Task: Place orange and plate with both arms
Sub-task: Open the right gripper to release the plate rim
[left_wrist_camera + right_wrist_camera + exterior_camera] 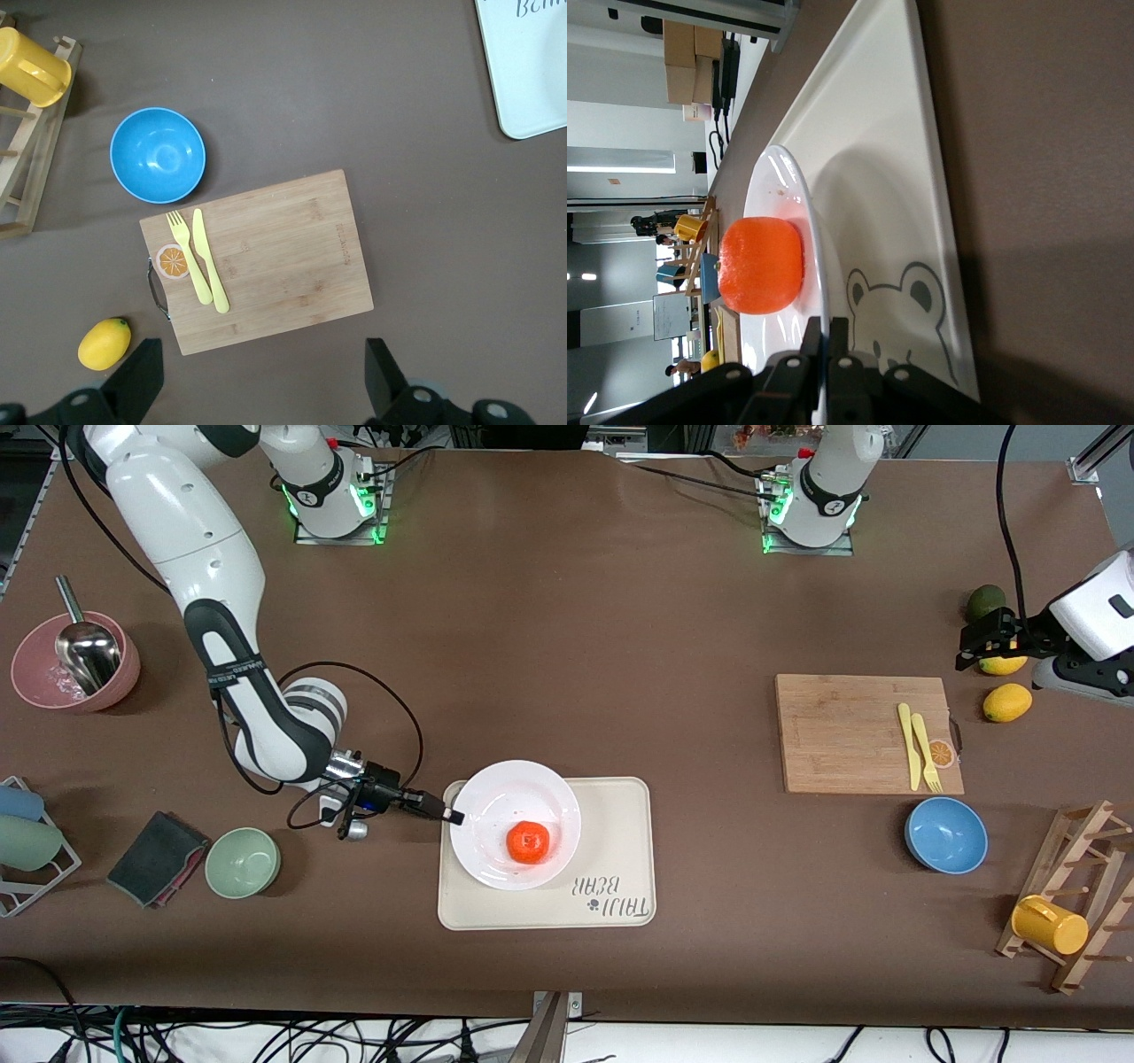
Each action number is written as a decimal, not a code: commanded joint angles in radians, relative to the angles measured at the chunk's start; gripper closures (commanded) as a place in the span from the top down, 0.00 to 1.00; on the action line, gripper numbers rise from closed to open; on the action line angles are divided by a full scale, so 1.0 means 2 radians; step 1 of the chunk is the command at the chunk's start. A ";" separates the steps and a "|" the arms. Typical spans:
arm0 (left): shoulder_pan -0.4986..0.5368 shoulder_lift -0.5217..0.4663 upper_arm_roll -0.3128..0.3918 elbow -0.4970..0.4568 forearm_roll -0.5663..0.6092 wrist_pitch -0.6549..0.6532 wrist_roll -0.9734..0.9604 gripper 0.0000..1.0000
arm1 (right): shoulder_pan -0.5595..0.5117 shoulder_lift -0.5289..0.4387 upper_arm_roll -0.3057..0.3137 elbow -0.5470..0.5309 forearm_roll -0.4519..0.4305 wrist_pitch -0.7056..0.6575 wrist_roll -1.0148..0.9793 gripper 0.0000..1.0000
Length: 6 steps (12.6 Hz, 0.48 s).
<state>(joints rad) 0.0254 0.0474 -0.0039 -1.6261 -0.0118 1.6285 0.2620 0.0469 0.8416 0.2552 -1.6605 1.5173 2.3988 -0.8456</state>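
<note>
Cream tray [620,841] with its bear print carries the plate [496,797], the orange [529,841] resting in the dish just past my right tool [454,816]. That tool is pinching the plate's rim on the side toward the right arm's end of the table, a thin edge grip that suits sliding or lifting without touching the fruit. My left tool [261,376] waits with fingers spread above the table beside the cutting board [266,261], near a lemon [104,343]. Whether the plate sits flat on the tray or is slightly raised is hard to make out.
</note>
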 commanded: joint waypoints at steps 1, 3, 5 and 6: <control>0.003 0.000 -0.002 0.004 0.011 -0.004 0.011 1.00 | 0.000 0.012 0.002 0.013 -0.004 0.000 -0.006 0.00; 0.003 0.000 -0.002 0.004 0.011 -0.004 0.012 1.00 | 0.000 0.017 0.002 0.012 -0.006 0.003 -0.026 0.00; 0.003 0.000 -0.002 0.004 0.011 -0.004 0.012 1.00 | 0.000 0.022 0.002 0.012 -0.007 0.003 -0.033 0.26; 0.003 0.000 -0.002 0.004 0.011 -0.004 0.012 1.00 | 0.000 0.019 0.002 0.013 -0.006 0.003 -0.030 0.39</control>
<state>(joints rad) 0.0254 0.0474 -0.0039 -1.6261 -0.0118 1.6285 0.2620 0.0465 0.8698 0.2552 -1.6587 1.5120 2.4012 -0.8946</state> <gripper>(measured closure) 0.000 0.907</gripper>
